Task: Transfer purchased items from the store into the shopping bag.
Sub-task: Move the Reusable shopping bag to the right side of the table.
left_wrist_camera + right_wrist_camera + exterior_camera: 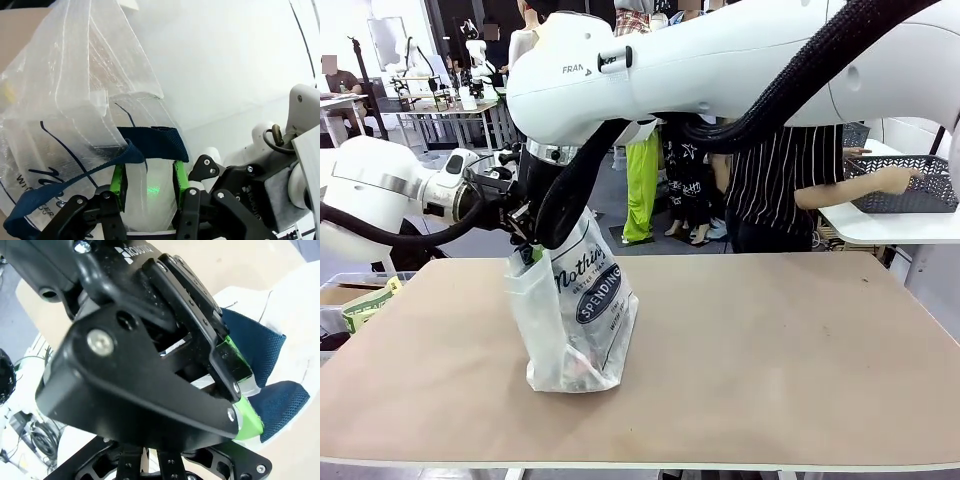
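Bag (582,315) stands on the table (770,350) at 9 o'clock of centre. Left gripper (148,187) clamps its rim by the handle (150,145) — right gripper (240,402) clenched beside it. Best keep the mouth wide, upright.

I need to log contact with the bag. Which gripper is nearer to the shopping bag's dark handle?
The left gripper. The left gripper has the shopping bag rim between its pads just below the dark handle; the right gripper is shut beside it.
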Tool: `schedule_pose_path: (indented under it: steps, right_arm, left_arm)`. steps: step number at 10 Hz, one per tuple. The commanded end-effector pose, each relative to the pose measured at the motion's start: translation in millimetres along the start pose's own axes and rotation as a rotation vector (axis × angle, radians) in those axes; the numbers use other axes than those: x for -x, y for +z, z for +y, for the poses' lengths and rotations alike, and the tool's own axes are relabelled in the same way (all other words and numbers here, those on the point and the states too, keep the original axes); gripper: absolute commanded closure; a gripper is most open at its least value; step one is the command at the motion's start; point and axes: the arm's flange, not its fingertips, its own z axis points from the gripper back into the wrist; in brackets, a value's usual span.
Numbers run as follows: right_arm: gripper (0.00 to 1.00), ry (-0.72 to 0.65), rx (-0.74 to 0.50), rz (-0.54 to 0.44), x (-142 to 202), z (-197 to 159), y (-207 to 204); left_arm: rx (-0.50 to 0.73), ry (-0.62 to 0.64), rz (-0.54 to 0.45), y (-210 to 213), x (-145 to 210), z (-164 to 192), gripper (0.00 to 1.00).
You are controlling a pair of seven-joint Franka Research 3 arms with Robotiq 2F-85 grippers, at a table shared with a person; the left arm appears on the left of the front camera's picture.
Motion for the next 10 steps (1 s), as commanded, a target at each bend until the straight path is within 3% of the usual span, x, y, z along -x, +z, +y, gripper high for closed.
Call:
schedule_pose_path:
  steps: [1,10]
  right_arm:
    - [1.0,-0.038,0.001,-0.046,13.5,-18.0,-6.4]
    - [1.0,-0.009,-0.007,-0.074,18.1,-19.1,-4.1]
  left_arm:
    - [0.143,-0.047,0.048,2.7,2.9,-12.5,0.51]
    - [0.195,-0.064,0.068,-8.1,-3.6,-13.2,0.51]
